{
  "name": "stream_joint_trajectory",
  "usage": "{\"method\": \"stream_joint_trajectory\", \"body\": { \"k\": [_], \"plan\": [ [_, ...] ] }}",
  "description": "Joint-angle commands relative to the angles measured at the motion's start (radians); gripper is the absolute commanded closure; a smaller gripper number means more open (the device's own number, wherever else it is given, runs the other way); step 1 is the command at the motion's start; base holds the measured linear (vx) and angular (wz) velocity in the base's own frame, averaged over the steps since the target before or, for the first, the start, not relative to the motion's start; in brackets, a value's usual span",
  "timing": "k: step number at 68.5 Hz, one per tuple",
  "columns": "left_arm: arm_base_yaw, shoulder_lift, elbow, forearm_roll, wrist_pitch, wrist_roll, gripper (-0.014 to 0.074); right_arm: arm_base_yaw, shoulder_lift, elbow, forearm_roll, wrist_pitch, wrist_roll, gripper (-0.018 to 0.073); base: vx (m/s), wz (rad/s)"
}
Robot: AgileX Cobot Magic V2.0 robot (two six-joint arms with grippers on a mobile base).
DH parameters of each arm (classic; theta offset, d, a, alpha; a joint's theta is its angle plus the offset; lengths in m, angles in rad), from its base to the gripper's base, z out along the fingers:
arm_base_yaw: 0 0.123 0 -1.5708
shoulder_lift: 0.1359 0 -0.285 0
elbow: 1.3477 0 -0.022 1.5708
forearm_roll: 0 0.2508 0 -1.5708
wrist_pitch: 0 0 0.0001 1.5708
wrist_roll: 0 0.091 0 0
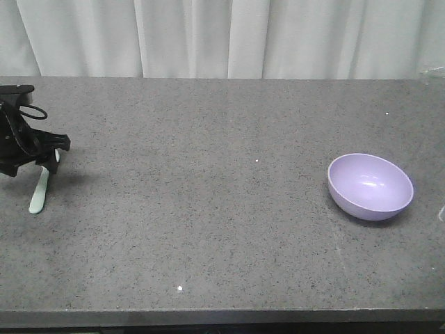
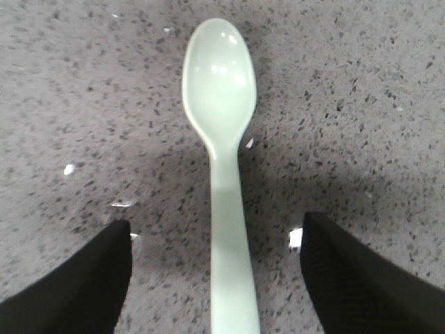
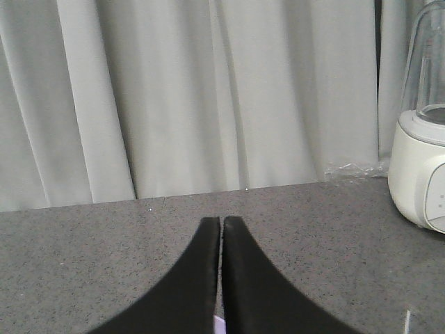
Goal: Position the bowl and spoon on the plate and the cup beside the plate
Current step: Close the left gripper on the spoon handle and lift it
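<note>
The left pincer (image 2: 215,240) is spread wide astride the handle of the mint spoon (image 2: 220,83), which lies flat at the left end of the counter (image 1: 208,229). The step in hand appears to be picking up the spoon, and the next move calls for lowering and pinching the handle. The right pincer (image 3: 222,233) is clenched on nothing. The bowl (image 1: 370,186) sits far right.

The flat stone countertop (image 1: 208,209) is dark grey, flecked all over with fine black and white specks. At its left, the short plastic spoon (image 2: 221,139) is plain pale mint-green. At the right, the small round glossy plastic bowl (image 1: 370,186) is plain lavender-purple. The left gripper (image 1: 54,149) and right gripper (image 3: 221,233) are black. The pleated fabric curtain (image 1: 229,35) at the far edge is off-white.
</note>
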Motion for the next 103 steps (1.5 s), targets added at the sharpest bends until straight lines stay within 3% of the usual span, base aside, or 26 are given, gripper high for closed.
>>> {"method": "stream_joint_trajectory", "body": {
  "k": [1, 27, 39, 49, 62, 70, 85, 103],
  "plan": [
    [0.0, -0.03, -0.033, -0.021, -0.045, 0.004, 0.0111, 0.002, 0.005, -0.035, -0.011, -0.069, -0.006, 0.0545, 0.0, 0.0],
    [0.0, 0.042, -0.033, -0.01, -0.032, 0.004, 0.0111, 0.002, 0.005, -0.035, -0.011, -0.065, -0.006, 0.0545, 0.0, 0.0],
    [0.0, 0.059, -0.033, -0.01, -0.027, 0.004, 0.015, 0.002, 0.005, -0.035, -0.011, -0.065, -0.006, 0.0545, 0.0, 0.0],
    [0.0, 0.061, -0.033, -0.01, -0.014, 0.026, 0.0291, 0.002, 0.005, -0.035, -0.011, -0.065, -0.006, 0.0545, 0.0, 0.0],
    [-0.001, 0.061, -0.033, -0.01, 0.021, 0.086, 0.0606, 0.002, 0.005, -0.035, -0.011, -0.065, -0.006, 0.0545, 0.0, 0.0],
    [-0.003, 0.059, -0.033, -0.01, 0.032, 0.098, 0.0605, 0.002, 0.005, -0.035, -0.011, -0.064, -0.006, 0.0545, 0.0, 0.0],
    [-0.003, -0.003, -0.033, -0.078, 0.02, 0.136, 0.0604, 0.002, 0.005, -0.044, -0.011, -0.054, -0.02, 0.0541, 0.0, 0.0],
    [-0.003, -0.22, -0.033, -0.264, -0.062, 0.214, 0.0604, 0.002, 0.155, -0.267, 0.0, 0.164, -0.063, 0.0474, 0.0, 0.0]
  ]
}}
